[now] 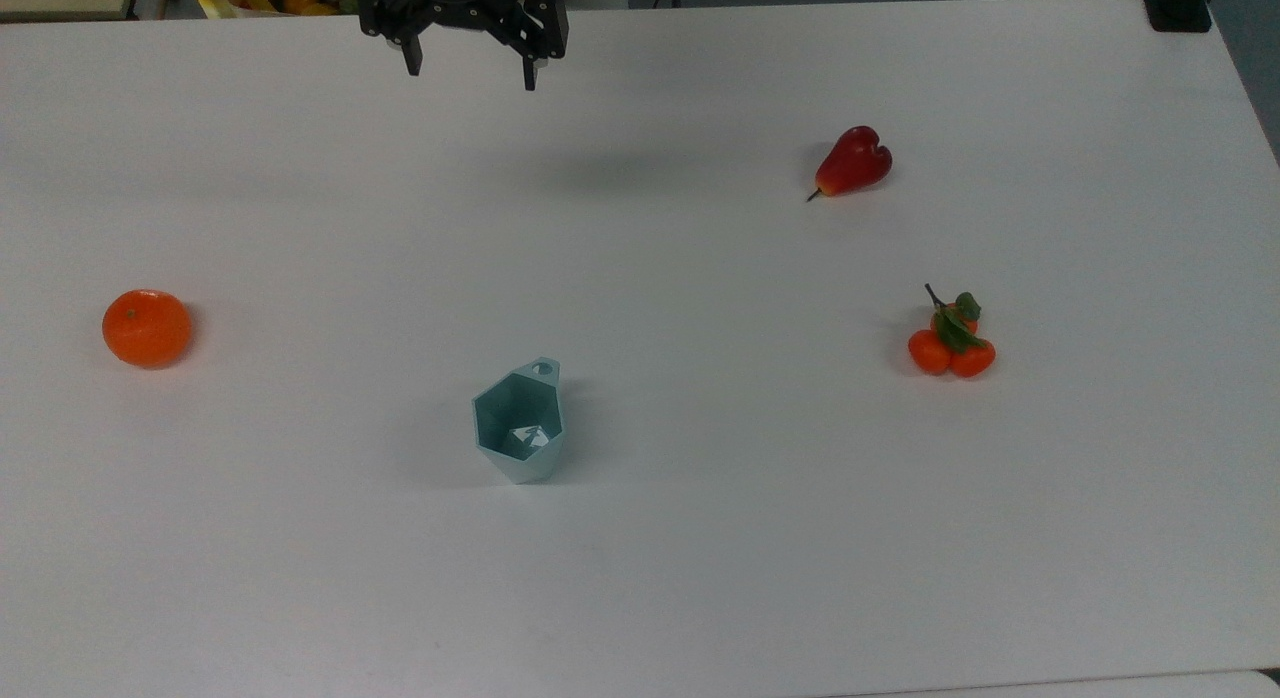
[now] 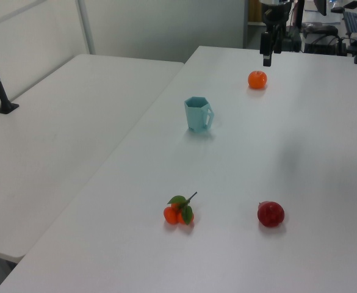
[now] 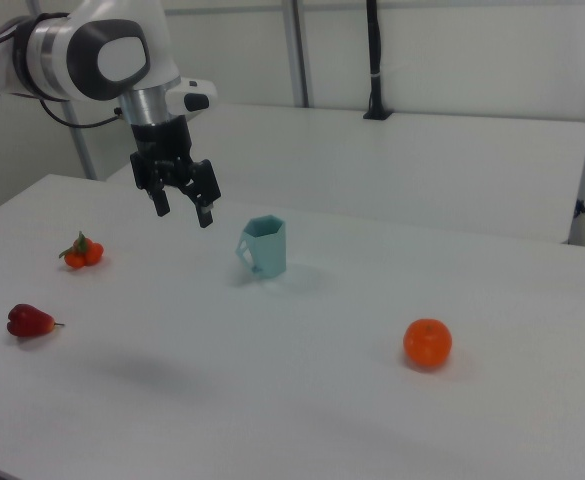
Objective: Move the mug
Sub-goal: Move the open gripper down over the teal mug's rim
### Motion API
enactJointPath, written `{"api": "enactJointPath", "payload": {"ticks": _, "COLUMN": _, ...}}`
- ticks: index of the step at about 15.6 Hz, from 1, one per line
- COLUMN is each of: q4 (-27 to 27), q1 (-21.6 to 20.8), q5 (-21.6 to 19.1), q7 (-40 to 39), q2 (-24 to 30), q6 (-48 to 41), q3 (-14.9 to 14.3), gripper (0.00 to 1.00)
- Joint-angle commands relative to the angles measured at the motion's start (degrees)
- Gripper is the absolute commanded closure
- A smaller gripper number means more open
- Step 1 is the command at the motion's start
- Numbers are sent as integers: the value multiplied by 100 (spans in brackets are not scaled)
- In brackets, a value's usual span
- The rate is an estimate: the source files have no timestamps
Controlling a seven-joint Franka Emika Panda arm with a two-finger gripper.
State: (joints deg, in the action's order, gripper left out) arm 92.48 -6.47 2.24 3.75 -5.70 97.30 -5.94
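The mug (image 1: 520, 424) (image 2: 198, 113) (image 3: 264, 245) is a pale teal faceted cup standing upright on the white table (image 1: 700, 538), its small holed tab handle toward the top view's upper right. My gripper (image 1: 470, 76) (image 3: 182, 210) hangs open in the air high above the table, far from the mug, near the top view's upper edge. Nothing sits between its black fingers (image 1: 412, 58). In the left view the gripper (image 2: 268, 58) shows at the far end of the table above the orange.
An orange (image 1: 146, 327) (image 2: 257, 79) (image 3: 427, 343) lies at the top view's left. A red pear-like fruit (image 1: 852, 162) (image 2: 270, 214) (image 3: 30, 320) and a leafy cluster of small tangerines (image 1: 951, 340) (image 2: 179, 211) (image 3: 82, 251) lie at the top view's right.
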Motion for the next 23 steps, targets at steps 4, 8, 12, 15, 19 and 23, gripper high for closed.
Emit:
{"api": "enactJointPath", "payload": {"ticks": 4, "q4": 16, "q1": -82, "q5": 23, "q7": 38, "q2": -37, "q6": 0, "q3": -48, "gripper": 0}}
{"api": "enactJointPath", "payload": {"ticks": 8, "q4": 7, "q1": -65, "q5": 23, "q7": 38, "q2": -63, "q6": 17, "q3": -48, "gripper": 0}}
{"api": "enactJointPath", "payload": {"ticks": 12, "q4": -89, "q1": -56, "q5": 23, "q7": 91, "q2": -212, "q6": 245, "q3": -48, "gripper": 0}}
{"api": "enactJointPath", "payload": {"ticks": 15, "q4": -133, "q1": -56, "q5": 22, "q7": 327, "q2": -414, "q6": 631, "q3": -56, "gripper": 0}}
{"api": "enactJointPath", "payload": {"ticks": 19, "q4": -160, "q1": -82, "q5": 14, "q7": 889, "q2": -906, "q6": 1579, "q3": -56, "gripper": 0}}
{"api": "enactJointPath", "payload": {"ticks": 23, "q4": -160, "q1": -196, "q5": 40, "q7": 1321, "q2": -1380, "q6": 2538, "q3": -48, "gripper": 0}}
